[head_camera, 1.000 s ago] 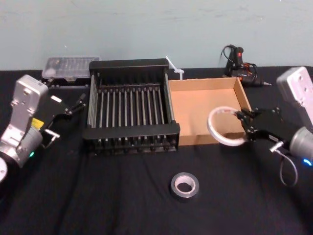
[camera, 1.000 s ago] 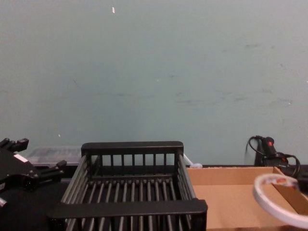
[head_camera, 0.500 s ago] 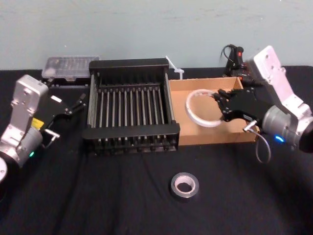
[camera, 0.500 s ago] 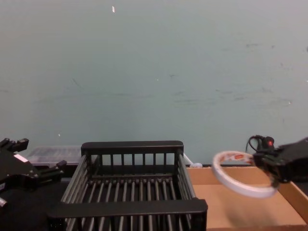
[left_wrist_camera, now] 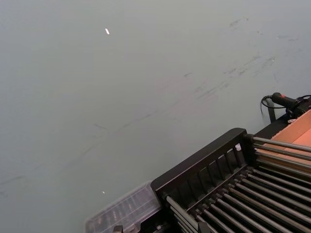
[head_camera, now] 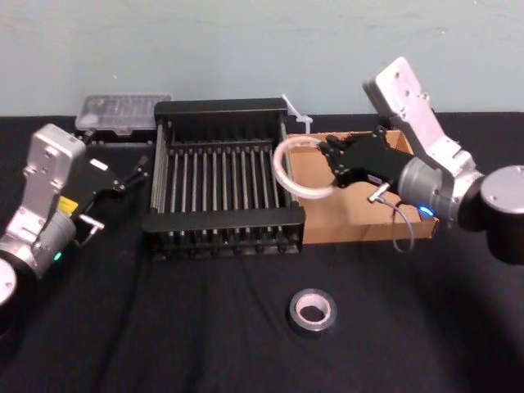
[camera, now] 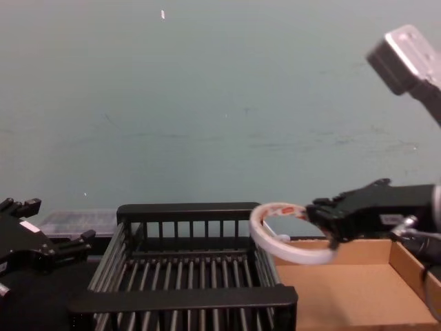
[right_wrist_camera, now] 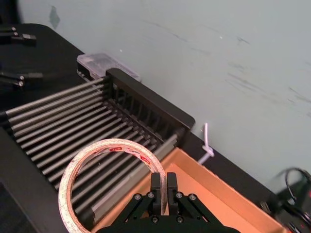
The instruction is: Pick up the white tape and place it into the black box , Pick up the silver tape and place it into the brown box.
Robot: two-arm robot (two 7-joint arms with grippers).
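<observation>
The right gripper (head_camera: 329, 164) is clamping the white tape (head_camera: 280, 173) by one narrow stretch of its band, one finger inside the ring and one outside. The wrist view shows this pinch plainly, with the two fingers (right_wrist_camera: 156, 187) pressing together on the thin wall. That is probably the only secure hold on so thin and wide a ring, and it is leaving most of the hoop sticking out ahead of the gripper, tilted, with the red-orange printing showing on the inner face. The ring is hanging in the air above the seam where the black box (head_camera: 221, 219) and the brown box (head_camera: 360, 231) are standing side by side. Its leading edge is overlapping the crate's right rim, while the rest is hovering over the cardboard tray's near corner. From the chest camera it is riding clear of both walls, which suggests it is being held high enough to pass over the thick rim. It looks like a carry in progress and not yet a drop, since the hoop is not sitting over the slatted floor. The silver tape (head_camera: 323, 321) is lying flat on the black table (head_camera: 205, 336), in front of the boxes and untouched. The left gripper (head_camera: 131, 173) is idling beside the crate's left side, its fingers spread and gripping nothing.
</observation>
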